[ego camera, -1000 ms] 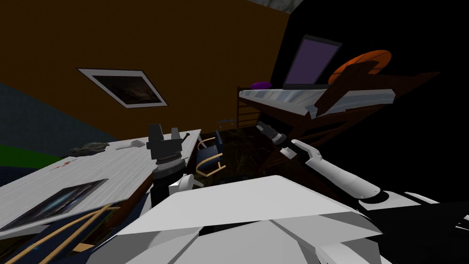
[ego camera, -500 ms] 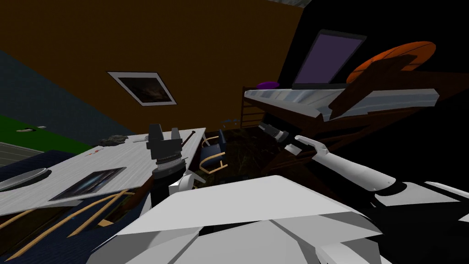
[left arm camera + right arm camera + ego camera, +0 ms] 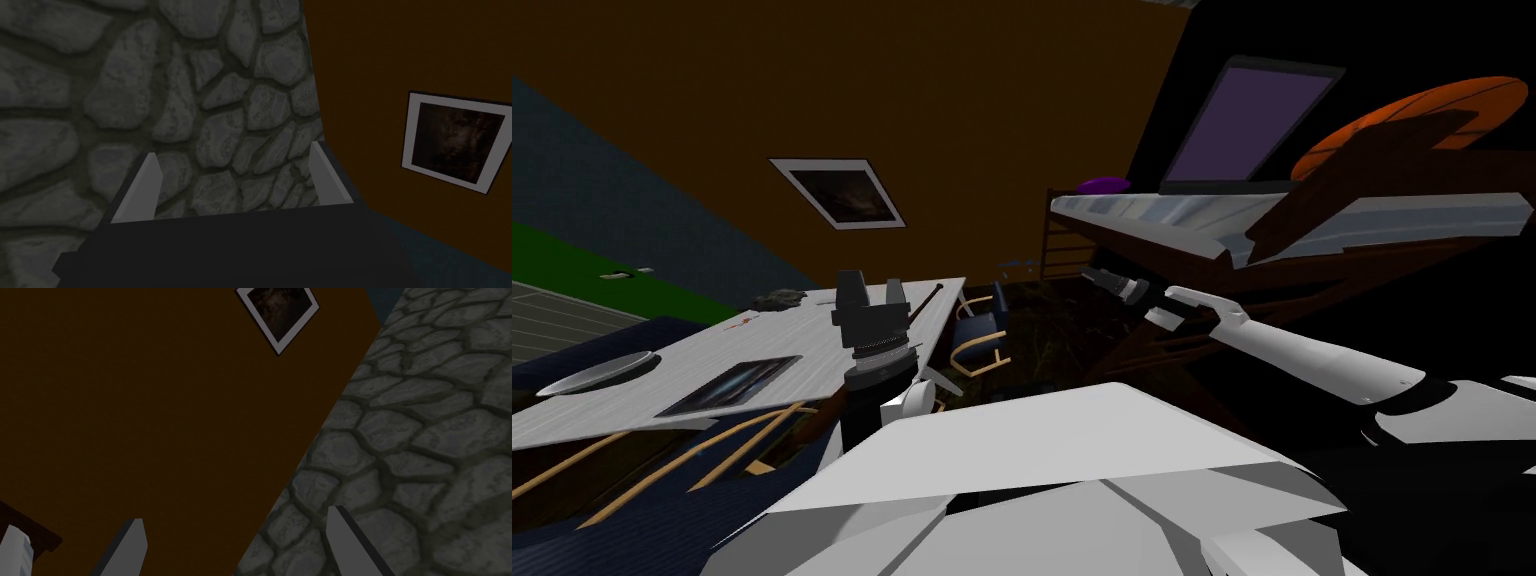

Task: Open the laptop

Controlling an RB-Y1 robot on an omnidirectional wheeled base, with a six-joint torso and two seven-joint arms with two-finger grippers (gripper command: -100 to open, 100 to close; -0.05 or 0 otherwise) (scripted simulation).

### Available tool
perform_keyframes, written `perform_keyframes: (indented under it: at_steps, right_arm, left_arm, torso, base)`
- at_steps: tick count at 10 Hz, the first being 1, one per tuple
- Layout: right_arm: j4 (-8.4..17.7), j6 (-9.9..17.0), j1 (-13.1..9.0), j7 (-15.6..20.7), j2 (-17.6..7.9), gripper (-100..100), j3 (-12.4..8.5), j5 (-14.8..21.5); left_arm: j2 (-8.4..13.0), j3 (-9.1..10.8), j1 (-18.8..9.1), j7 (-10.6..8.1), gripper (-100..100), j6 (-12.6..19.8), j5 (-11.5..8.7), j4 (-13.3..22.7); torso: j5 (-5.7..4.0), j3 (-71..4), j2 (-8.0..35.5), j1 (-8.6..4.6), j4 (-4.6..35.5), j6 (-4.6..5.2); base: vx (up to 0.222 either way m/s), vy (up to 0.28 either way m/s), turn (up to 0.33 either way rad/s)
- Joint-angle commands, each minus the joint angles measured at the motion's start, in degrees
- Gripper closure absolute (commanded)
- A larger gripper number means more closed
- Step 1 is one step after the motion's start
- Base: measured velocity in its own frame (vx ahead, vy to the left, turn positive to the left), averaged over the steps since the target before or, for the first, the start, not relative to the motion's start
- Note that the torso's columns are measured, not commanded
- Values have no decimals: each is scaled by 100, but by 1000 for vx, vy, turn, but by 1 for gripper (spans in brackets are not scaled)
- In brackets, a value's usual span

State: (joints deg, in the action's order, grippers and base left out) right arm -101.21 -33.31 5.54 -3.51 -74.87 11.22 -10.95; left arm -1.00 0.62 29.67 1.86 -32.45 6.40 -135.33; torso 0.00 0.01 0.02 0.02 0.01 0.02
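The laptop (image 3: 1257,125) sits on the raised bunk bed. Its lid is up and its screen is purple. The right gripper (image 3: 1097,277) is just below the bed's edge, fingers apart. The left gripper (image 3: 872,280) is well away from the bed, fingers apart.

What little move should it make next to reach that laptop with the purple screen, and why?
Probably raise the right gripper toward the laptop: it hangs open below the edge of the bunk bed that the laptop sits on, apart from it. The purple screen already stands upright, so little opening may remain.
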Motion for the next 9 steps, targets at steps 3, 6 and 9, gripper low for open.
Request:
perform_keyframes:
  at_steps: [3,6,9]
  right_arm:
    - [566,-46,-256,57,-804,-100,266,-110]
    - [584,-46,-256,57,-1271,-100,266,-110]
    - [885,-70,-381,91,-1864,-100,401,-164]
  left_arm:
    - [0,0,0,0,0,0,0,0]
    - [0,0,0,0,0,0,0,0]
    - [0,0,0,0,0,0,0,0]
  torso:
    - [0,-1,-1,-3,0,3]
    - [-1,0,0,-2,0,3]
    - [0,-3,-5,-2,-1,0]
  base:
    - [5,-6,125]
    - [6,-6,31]
    - [8,-6,133]
